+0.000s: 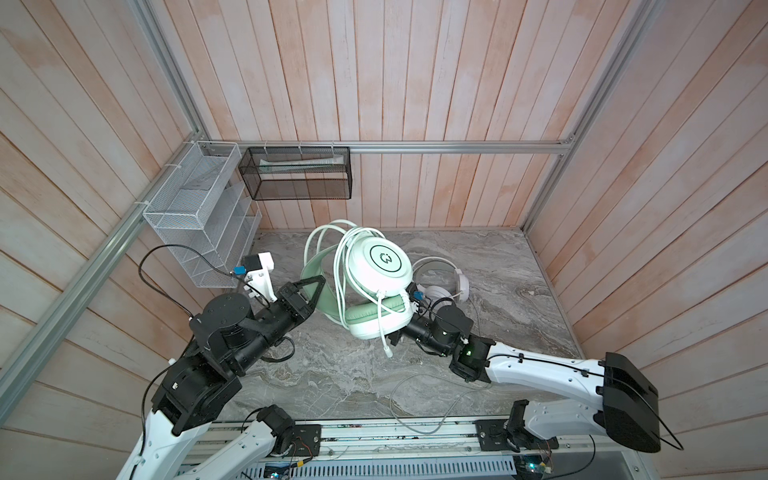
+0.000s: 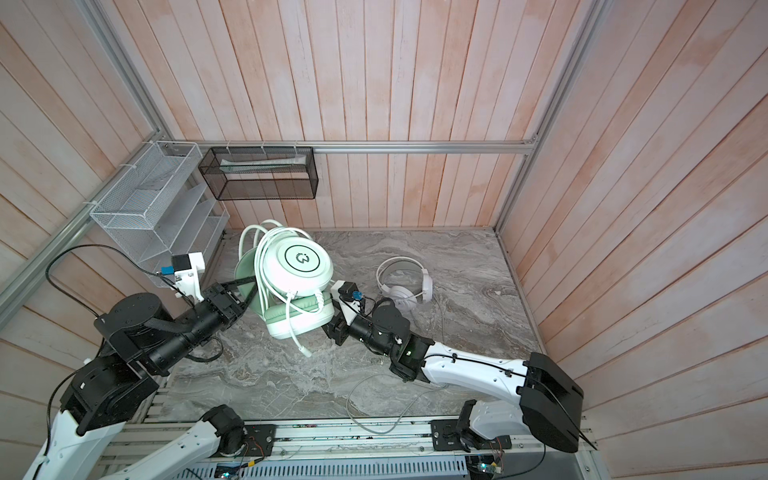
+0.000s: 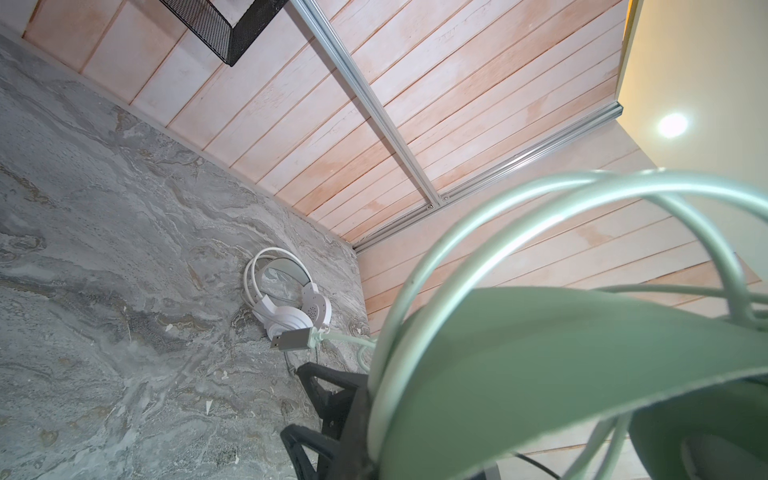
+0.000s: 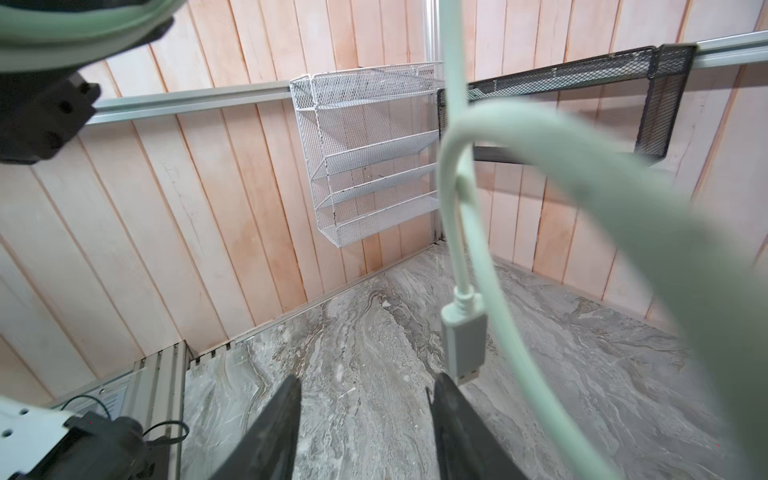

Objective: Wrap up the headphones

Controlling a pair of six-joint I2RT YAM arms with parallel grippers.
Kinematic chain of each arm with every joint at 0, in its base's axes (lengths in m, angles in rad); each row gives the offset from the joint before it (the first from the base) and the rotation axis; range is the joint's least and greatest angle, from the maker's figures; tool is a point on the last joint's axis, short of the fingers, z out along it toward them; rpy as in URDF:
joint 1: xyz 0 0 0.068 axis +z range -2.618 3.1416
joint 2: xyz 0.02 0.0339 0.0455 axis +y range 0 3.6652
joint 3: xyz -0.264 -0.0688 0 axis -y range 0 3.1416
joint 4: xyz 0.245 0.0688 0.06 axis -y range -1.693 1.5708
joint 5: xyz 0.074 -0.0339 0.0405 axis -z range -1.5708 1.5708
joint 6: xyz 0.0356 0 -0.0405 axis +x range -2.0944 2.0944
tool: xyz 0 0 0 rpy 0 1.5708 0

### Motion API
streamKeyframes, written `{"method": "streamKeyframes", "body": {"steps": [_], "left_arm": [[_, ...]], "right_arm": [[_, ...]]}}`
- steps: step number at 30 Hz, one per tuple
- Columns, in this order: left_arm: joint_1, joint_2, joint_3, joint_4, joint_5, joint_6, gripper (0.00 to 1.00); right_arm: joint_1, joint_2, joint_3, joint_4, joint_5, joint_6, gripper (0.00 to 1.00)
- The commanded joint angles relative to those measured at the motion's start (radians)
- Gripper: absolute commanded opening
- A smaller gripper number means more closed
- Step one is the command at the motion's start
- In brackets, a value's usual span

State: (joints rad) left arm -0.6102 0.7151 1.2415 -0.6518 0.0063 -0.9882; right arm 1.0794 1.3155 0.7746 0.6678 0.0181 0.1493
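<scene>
Top views, centre: above the worktop [image 1: 332, 374] my left tool [image 1: 318, 291] clamps the mint-green headset [image 1: 380, 266] by its headband [image 1: 309, 272], steadying its wound cord [image 1: 340, 266]; white headset [image 1: 444, 284] lies just right. My right tool [image 4: 368, 378], half-open, empty, faces the dangling USB plug [image 4: 463, 345].

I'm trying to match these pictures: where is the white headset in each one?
In a top view: white headset, right of centre.
In a top view: also right of centre.
Left wrist: near the middle.
Right wrist: not in it.
Shared landmark: black mesh basket.
</scene>
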Motion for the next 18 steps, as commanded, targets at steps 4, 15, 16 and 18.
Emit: {"method": "streamKeyframes", "body": {"steps": [4,15,16,18], "left_arm": [[-0.002,-0.024,-0.002,0.105,0.016,-0.04,0.0],[-0.002,-0.034,-0.008,0.096,0.003,-0.027,0.0],[-0.002,-0.034,-0.009,0.099,0.003,-0.029,0.0],[-0.002,-0.035,-0.012,0.102,0.004,-0.03,0.0]], "right_arm": [[0.008,0.065,0.068,0.039,0.155,-0.007,0.52],[0.055,0.143,0.142,0.059,0.187,-0.04,0.48],[0.055,0.143,0.143,0.056,0.204,-0.04,0.48],[0.054,0.143,0.145,0.062,0.222,-0.047,0.48]]}}
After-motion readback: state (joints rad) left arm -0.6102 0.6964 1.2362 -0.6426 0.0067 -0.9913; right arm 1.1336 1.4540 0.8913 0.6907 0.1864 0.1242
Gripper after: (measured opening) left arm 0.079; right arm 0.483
